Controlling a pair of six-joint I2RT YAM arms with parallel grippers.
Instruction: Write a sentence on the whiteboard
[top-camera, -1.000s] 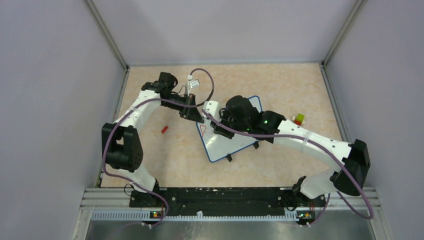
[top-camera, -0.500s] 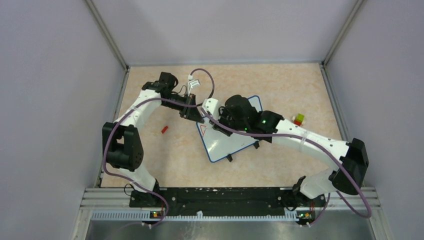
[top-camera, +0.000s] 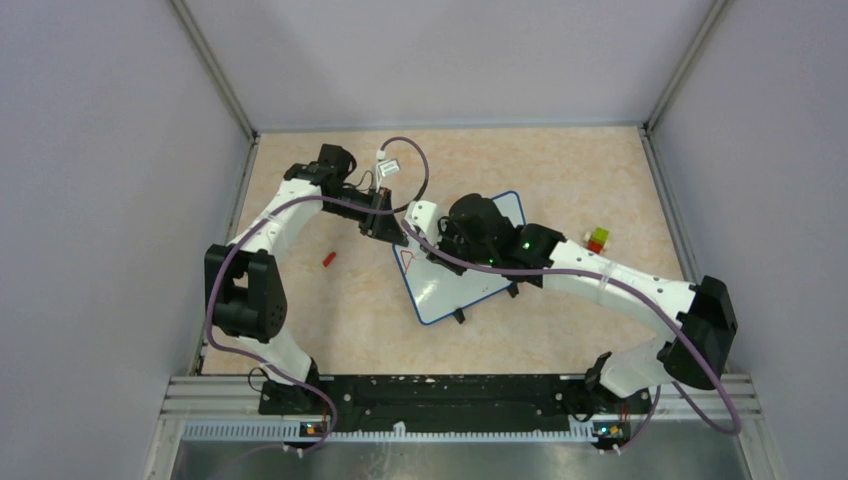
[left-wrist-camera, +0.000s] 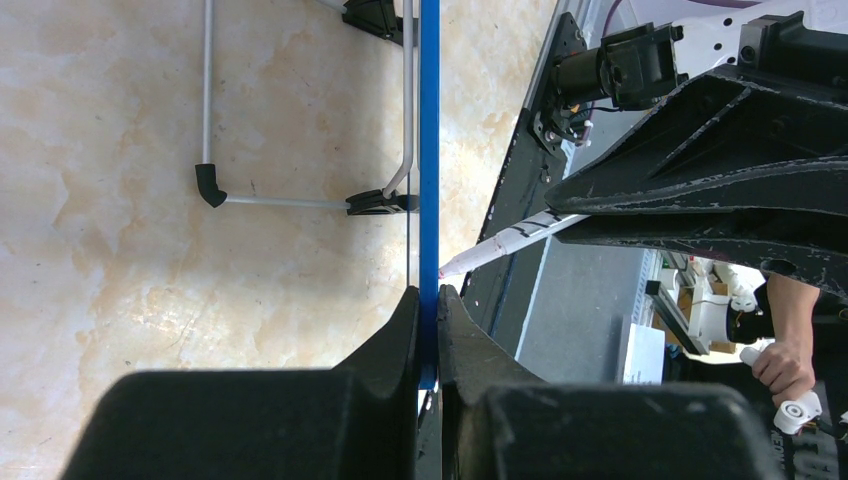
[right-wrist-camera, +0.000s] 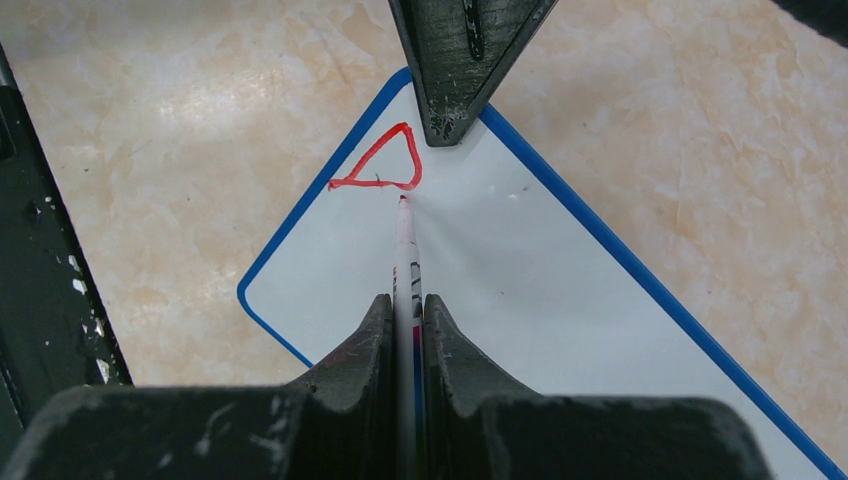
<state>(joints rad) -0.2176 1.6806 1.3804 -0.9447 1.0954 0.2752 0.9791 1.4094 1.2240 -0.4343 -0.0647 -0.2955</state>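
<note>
Beige marbled table (top-camera: 560, 170): whiteboard (top-camera: 450, 290) on its feet mid, small red piece (top-camera: 328, 259) left, coloured blocks (top-camera: 597, 239) right.

Left gripper (left-wrist-camera: 428, 300) and marker (right-wrist-camera: 405, 260) crowd whiteboard's (right-wrist-camera: 520, 290) left corner; near part seemingly open.

We see: whiteboard (right-wrist-camera: 560, 330) white, thin blue rim; triangle outline (right-wrist-camera: 385, 160) red; marker (right-wrist-camera: 405, 250) white, red-tipped; counter (top-camera: 560, 170) beige, marbled; left pincer (left-wrist-camera: 428, 295), right pincer (right-wrist-camera: 407, 300) black, grey-scuffed.

Bright, even, diffuse overhead light. Top view: faint soft shadows on table (top-camera: 330, 310). Wrist views: centre sharp, dark foreground along bottom edge slightly soft. Mild grey shading on whiteboard (right-wrist-camera: 560, 330).
</note>
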